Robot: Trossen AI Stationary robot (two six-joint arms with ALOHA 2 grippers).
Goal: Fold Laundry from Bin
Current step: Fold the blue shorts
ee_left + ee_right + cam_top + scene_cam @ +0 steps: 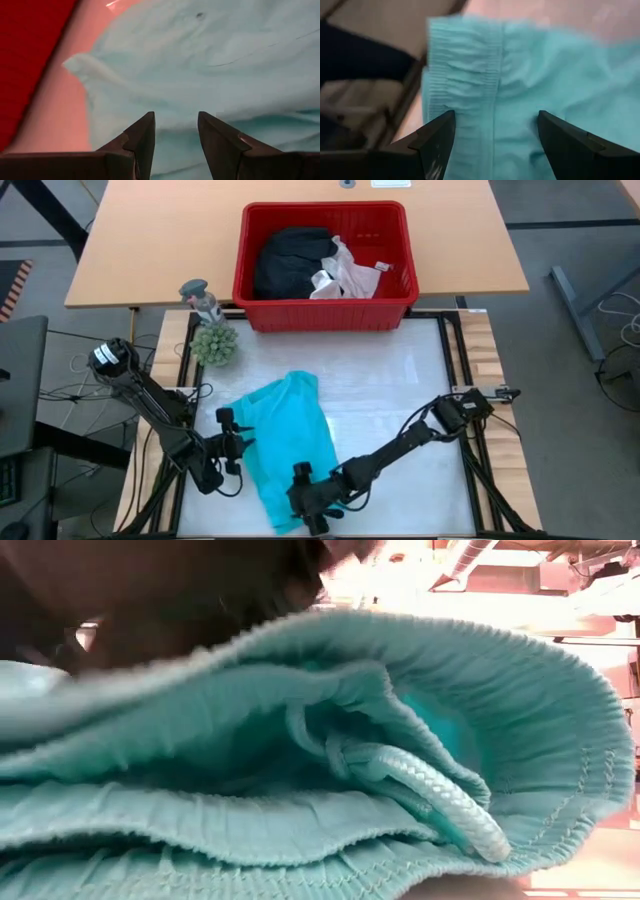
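Low view — teal garment [300, 790], gathered elastic waistband, braided drawcord [440, 795].

A grey-topped bottle stands beside a small green plant [214, 344] near the wooden desk's [150, 240] left edge.

A tan table [180, 240] fills the top of the high view, over a grey floor [580, 360]. Below it sits a white-topped table [400, 390] with wood strips at its sides. At its upper left stand a small green plant [214, 344] and a grey-topped bottle [202, 298]. Cables [70, 380] trail at left. Pipes [480, 555] run overhead, upper right in the low view.
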